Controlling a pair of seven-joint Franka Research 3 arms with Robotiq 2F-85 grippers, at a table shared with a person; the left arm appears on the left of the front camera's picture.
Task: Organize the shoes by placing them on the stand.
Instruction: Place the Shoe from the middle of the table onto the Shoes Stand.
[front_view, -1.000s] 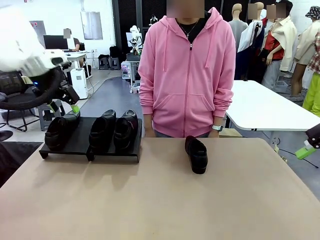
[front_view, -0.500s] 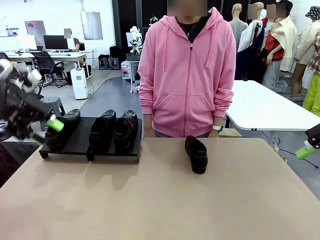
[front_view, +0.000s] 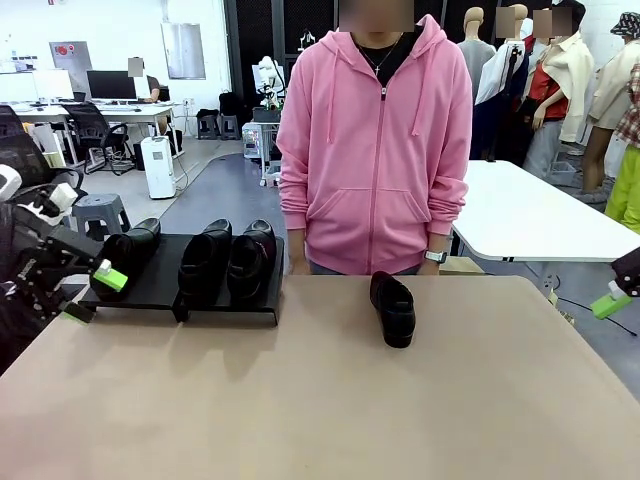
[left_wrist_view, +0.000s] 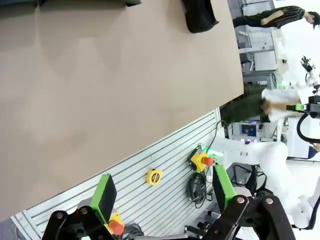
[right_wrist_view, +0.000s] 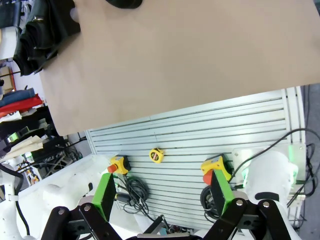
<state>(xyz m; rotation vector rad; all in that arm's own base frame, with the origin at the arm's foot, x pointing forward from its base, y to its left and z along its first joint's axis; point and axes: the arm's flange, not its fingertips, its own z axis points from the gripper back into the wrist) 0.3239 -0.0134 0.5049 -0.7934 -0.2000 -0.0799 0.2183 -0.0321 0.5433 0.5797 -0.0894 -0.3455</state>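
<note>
— Hanging with both sets of fingers spread wide, nothing between them. My left gripper (front_view: 88, 294) sits out at nine o'clock of the front view, off the table's left edge, its green pads (front_view: 110, 279) just beside the near left corner of the stand (front_view: 160, 290).

— And your right gripper?

— My right gripper (right_wrist_view: 161, 194) is apart too, jaws open on air. In the front view it barely peeks in at three o'clock, past the table's right edge, well apart from everything on the table (front_view: 320, 400).

— Where are the shoes?

— Three shoes rest on the stand, which lies at about ten o'clock on the table, at its far left. One shoe (front_view: 128, 256) sits on the left section, closest to my left gripper; I cannot tell whether the pad touches it. Two more (front_view: 205, 262) (front_view: 251, 258) stand side by side on the right section, toes away from me. A fourth shoe (front_view: 393, 309) lies alone on the bare tabletop at roughly one o'clock from the table's middle, toe toward me, right in front of the person in the pink hoodie (front_view: 375, 150) who stands at the far edge.

— What do your wrist cameras give?

— My left wrist looks down past the table's near edge, with the lone shoe at twelve o'clock of that view. My right wrist sees the tan tabletop above a slatted panel (right_wrist_view: 200, 135).
</note>
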